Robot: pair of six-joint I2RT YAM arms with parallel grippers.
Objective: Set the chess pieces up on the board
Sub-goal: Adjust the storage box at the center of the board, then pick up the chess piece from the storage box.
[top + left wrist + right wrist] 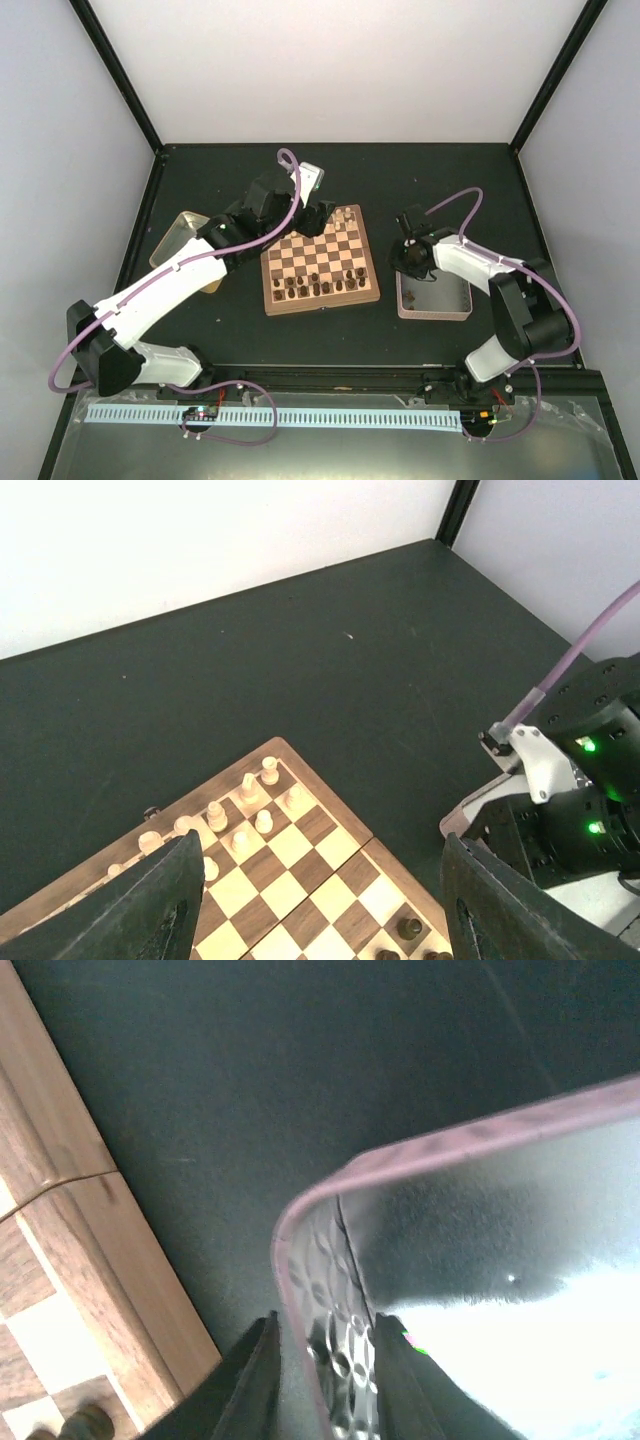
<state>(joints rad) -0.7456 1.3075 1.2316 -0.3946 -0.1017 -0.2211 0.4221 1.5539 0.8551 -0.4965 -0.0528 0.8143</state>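
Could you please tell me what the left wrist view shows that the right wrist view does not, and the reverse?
Only the left wrist view: pale chess pieces clustered at the board's far corner, the left fingers spread wide with nothing between them, and the right arm with green lights. Only the right wrist view: the pink-rimmed tray's dimpled inner wall, standing between the right fingers. Both: the board, dark chess pieces on it and the dark table.
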